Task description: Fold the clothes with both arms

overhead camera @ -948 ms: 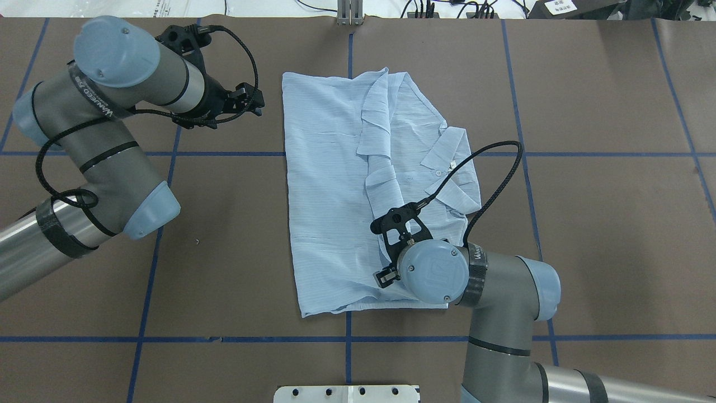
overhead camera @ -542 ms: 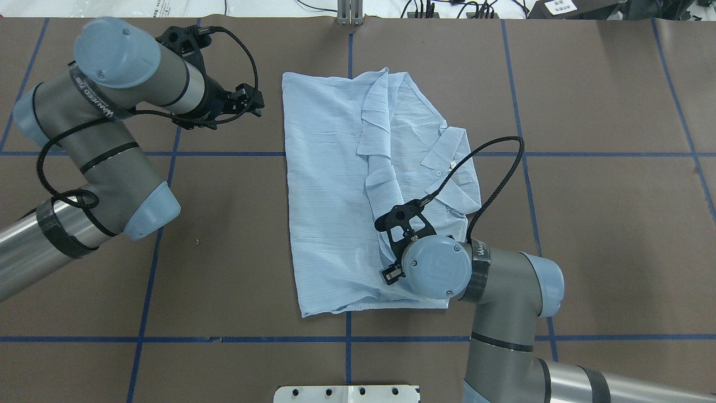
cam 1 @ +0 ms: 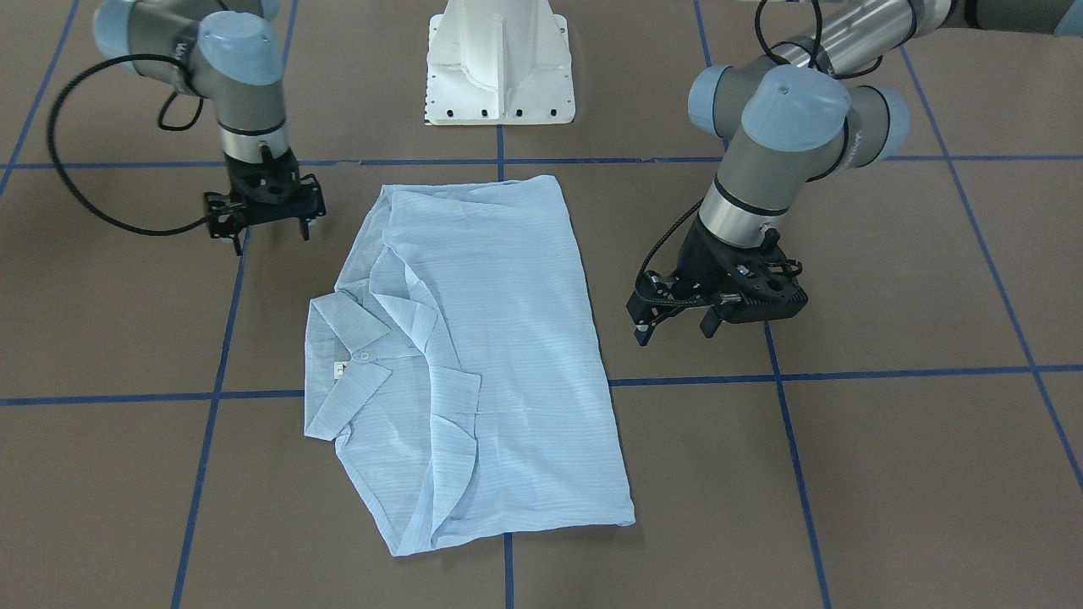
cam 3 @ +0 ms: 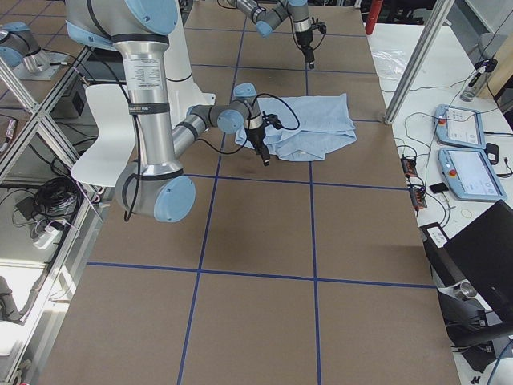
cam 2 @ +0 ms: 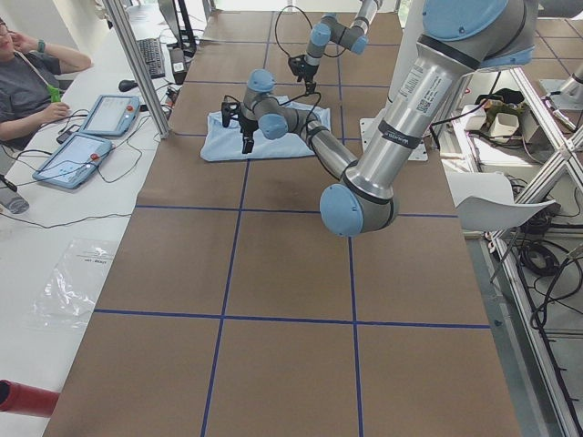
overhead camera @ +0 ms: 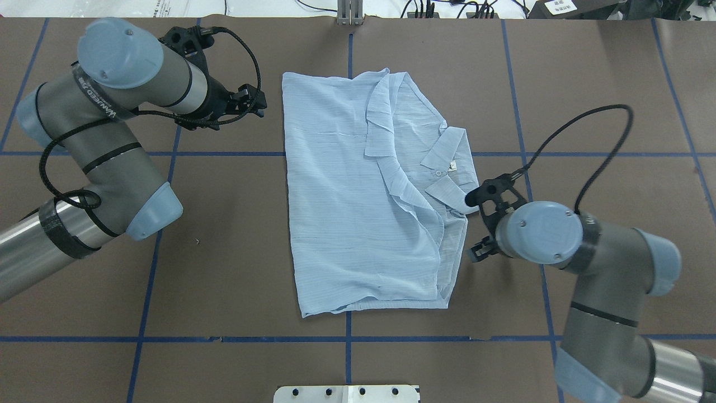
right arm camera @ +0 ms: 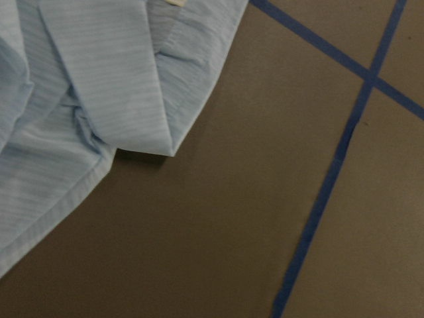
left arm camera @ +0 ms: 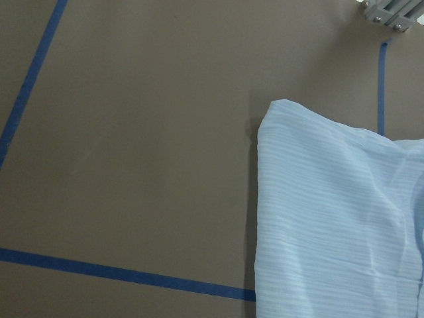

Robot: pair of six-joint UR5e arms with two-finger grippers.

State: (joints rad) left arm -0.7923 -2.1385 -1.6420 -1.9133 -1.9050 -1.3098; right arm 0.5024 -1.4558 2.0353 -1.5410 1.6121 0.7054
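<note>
The light blue striped shirt (overhead camera: 347, 196) lies folded into a rectangle at the table's middle, with its collar and neck label (overhead camera: 452, 165) on the right. It also shows in the front-facing view as the shirt (cam 1: 499, 338). My left gripper (cam 1: 674, 330) hangs open and empty well above the table, beside the shirt's far-left corner. My right gripper (cam 1: 271, 237) is open and empty too, off the shirt's edge near the collar. From overhead, the left gripper (overhead camera: 249, 101) is clear, while the right gripper (overhead camera: 480, 252) is mostly hidden under its wrist. Each wrist view shows a shirt edge (left arm camera: 331, 218) (right arm camera: 99, 86) on brown table.
The white pedestal base (cam 1: 499, 59) stands at the robot's side of the table. Blue tape lines (overhead camera: 224, 154) cross the brown surface. Cables (overhead camera: 447, 8) lie along the far edge. A person (cam 2: 27, 82) sits at a side table with tablets.
My right gripper has moved off the shirt's near part to the right, past its edge. The folded flap there now lies flatter. The left arm has barely moved.
</note>
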